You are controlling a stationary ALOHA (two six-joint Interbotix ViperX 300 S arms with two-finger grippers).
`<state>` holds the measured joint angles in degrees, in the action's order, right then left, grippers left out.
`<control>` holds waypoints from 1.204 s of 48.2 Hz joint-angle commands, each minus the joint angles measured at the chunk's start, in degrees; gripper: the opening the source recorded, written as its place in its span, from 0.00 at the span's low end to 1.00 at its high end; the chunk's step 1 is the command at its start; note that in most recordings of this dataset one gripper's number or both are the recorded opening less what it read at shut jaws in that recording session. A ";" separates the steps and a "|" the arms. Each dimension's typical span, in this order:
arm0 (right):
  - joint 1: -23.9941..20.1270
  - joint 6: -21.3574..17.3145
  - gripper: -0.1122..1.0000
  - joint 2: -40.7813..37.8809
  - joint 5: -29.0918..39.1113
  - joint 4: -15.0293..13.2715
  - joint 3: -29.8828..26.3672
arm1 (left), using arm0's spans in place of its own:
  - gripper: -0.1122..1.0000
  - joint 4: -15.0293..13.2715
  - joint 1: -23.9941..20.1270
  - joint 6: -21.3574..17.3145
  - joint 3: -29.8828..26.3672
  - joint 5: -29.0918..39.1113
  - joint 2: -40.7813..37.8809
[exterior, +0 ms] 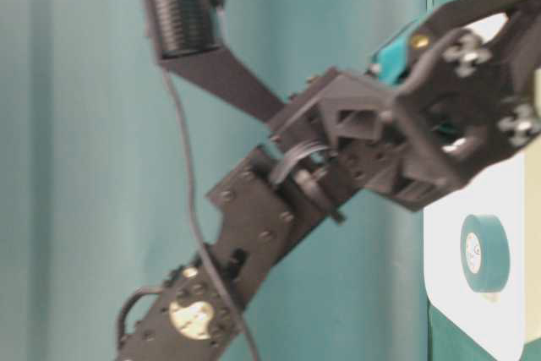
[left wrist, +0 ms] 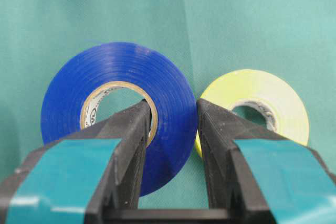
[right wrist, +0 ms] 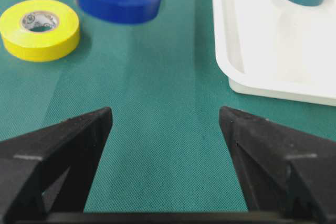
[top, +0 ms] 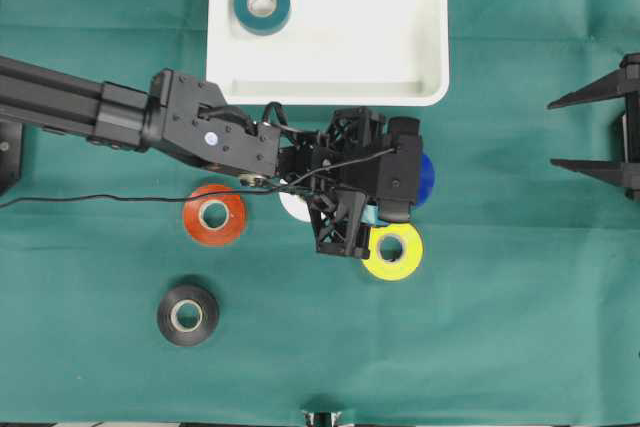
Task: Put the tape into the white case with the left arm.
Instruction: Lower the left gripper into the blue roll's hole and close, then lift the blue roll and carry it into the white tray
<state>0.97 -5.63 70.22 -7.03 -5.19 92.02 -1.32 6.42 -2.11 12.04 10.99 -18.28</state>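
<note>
Surface: a green cloth (top: 520,327) covers the tabletop, finely woven and matte, with faint fold lines; little of the room beyond it shows.
White case (top: 420,47): shallow, smooth plastic, rounded corners and a raised rim, at the middle of the far edge of the tabletop.
Teal tape roll (top: 262,5): lies flat in the case's far left corner.
Blue tape roll (left wrist: 118,114): glossy vinyl ring with a pale cardboard core; one finger of the left gripper (left wrist: 170,129) sits inside the core and the other outside, pinching the ring's wall. In the right wrist view it appears lifted slightly off the cloth, its shadow beneath it; it is near the middle of the tabletop, just short of the case's near rim.
Left gripper fingers (left wrist: 126,129): black, ribbed, pointed, with teal strips on their backs.
Yellow tape roll (top: 392,250): flat on the cloth, just beside the blue roll.
White roll (top: 296,207): mostly hidden under the left arm.
Orange tape roll (top: 214,214): flat, left of centre.
Black tape roll (top: 188,314): flat, toward the near left corner.
Right gripper (right wrist: 165,121): plain black pointed fingers spread wide, holding nothing, at the right edge.
</note>
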 commanded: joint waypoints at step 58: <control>0.00 -0.09 0.88 -0.35 -0.70 0.00 -0.70 | 0.34 0.18 -15.03 -8.61 -0.79 0.97 1.14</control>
<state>0.97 -5.63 70.22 -7.12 -5.19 92.02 -1.32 -7.65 -10.63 12.22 12.57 -18.02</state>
